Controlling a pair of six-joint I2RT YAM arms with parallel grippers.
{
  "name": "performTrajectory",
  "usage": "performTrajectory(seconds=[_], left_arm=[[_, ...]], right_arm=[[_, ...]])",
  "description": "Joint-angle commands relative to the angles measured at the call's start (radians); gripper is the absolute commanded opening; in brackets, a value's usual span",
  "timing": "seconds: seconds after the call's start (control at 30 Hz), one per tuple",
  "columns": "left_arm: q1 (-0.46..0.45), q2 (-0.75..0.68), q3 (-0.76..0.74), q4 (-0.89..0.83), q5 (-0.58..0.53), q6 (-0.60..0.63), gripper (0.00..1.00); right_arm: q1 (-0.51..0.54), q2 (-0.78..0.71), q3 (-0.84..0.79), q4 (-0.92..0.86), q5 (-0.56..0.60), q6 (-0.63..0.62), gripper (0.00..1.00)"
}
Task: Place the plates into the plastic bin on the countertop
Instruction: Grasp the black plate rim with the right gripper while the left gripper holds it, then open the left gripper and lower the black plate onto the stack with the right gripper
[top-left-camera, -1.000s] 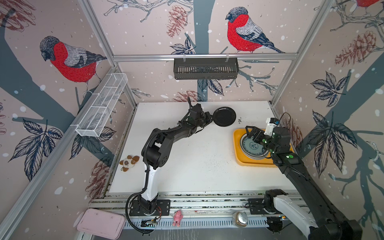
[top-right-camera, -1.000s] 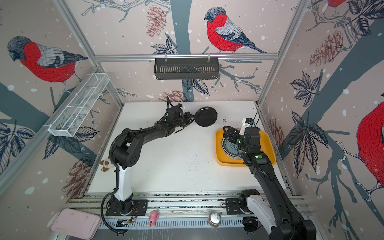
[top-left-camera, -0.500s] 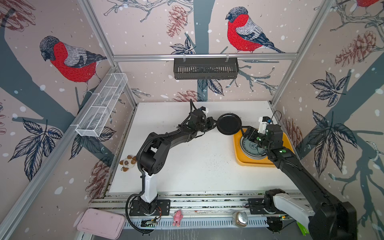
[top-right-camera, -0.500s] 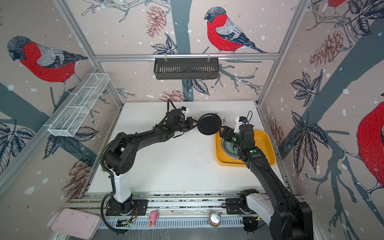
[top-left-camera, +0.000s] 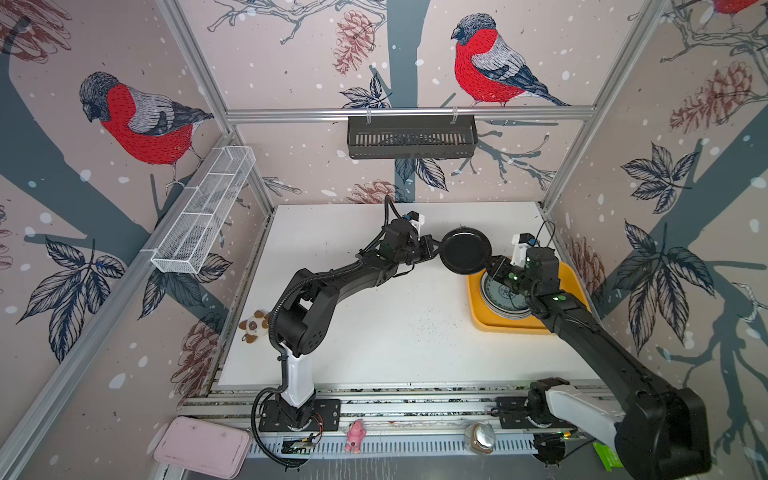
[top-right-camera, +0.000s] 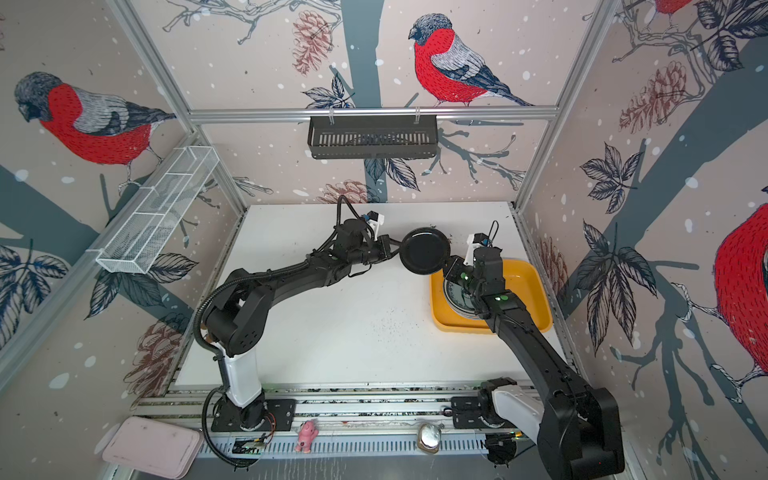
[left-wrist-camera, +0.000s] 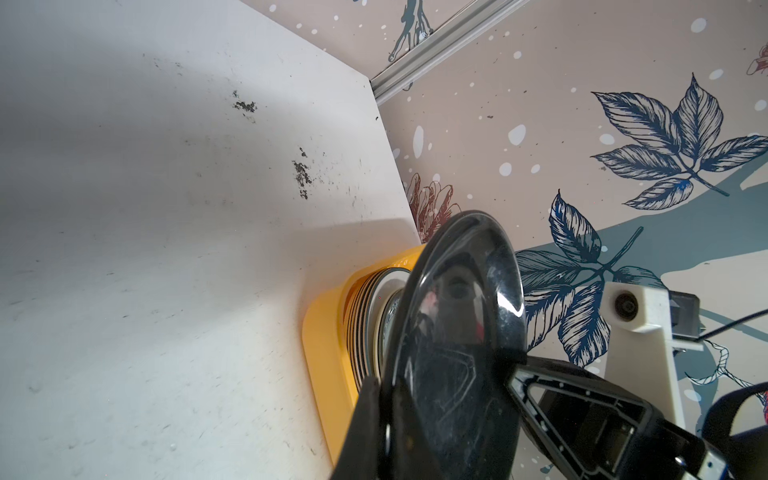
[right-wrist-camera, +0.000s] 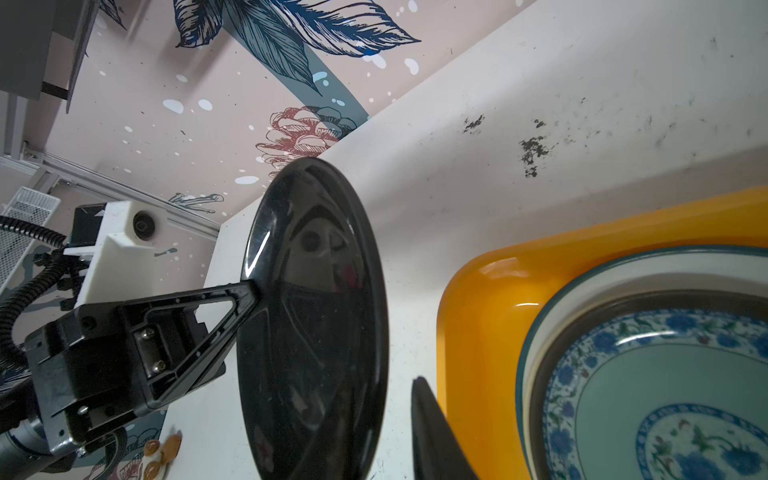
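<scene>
White worktop (top-left-camera: 374, 332), walled cell. Black plate (top-left-camera: 461, 251) is held aloft, tilted, at the 10 o'clock corner of the yellow bin (top-left-camera: 577, 286), with its 9 o'clock rim clamped by left claw (top-left-camera: 438, 249). Right claw (top-left-camera: 489, 264) is set at the 4 o'clock rim; its grip cannot be told. Handover is judged in hand: right grip is needed before left release. Stack of plates (top-left-camera: 492, 297) fills the bin's 9 o'clock half; wall close at 3 o'clock.

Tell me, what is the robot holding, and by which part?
The left pincer holds the black plate by its rim. The right pincer is at the opposite rim; whether it grips cannot be told.
</scene>
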Motion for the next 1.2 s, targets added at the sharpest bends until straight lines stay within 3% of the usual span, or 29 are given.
performTrajectory(seconds=[0.0,0.07,0.27,0.33,0.6,0.73,0.93,1.17], left_arm=[[-0.003,-0.015,0.008,0.033,0.023,0.026,0.00],[-0.004,-0.018,0.005,0.041,0.033,0.030,0.02],[-0.005,-0.059,-0.027,0.060,0.038,0.079,0.69],[-0.004,-0.083,-0.049,0.062,0.027,0.105,0.80],[0.022,-0.159,-0.188,0.144,0.027,0.130,0.96],[0.032,-0.176,-0.214,0.165,0.050,0.140,0.96],[0.033,-0.215,-0.238,0.153,0.038,0.178,0.96],[0.035,-0.246,-0.260,0.161,0.018,0.189,0.96]], right_arm=[[0.001,-0.014,-0.011,0.050,-0.020,0.035,0.16],[0.000,-0.025,-0.021,0.056,-0.028,0.049,0.12],[-0.018,-0.080,-0.041,0.008,-0.010,0.083,0.08],[-0.037,-0.114,-0.053,-0.028,0.000,0.088,0.08],[-0.214,-0.303,-0.126,-0.274,0.000,0.078,0.07],[-0.335,-0.358,-0.182,-0.377,-0.034,0.045,0.07],[-0.469,-0.357,-0.237,-0.389,-0.082,-0.007,0.07],[-0.486,-0.262,-0.226,-0.358,-0.081,-0.049,0.08]])
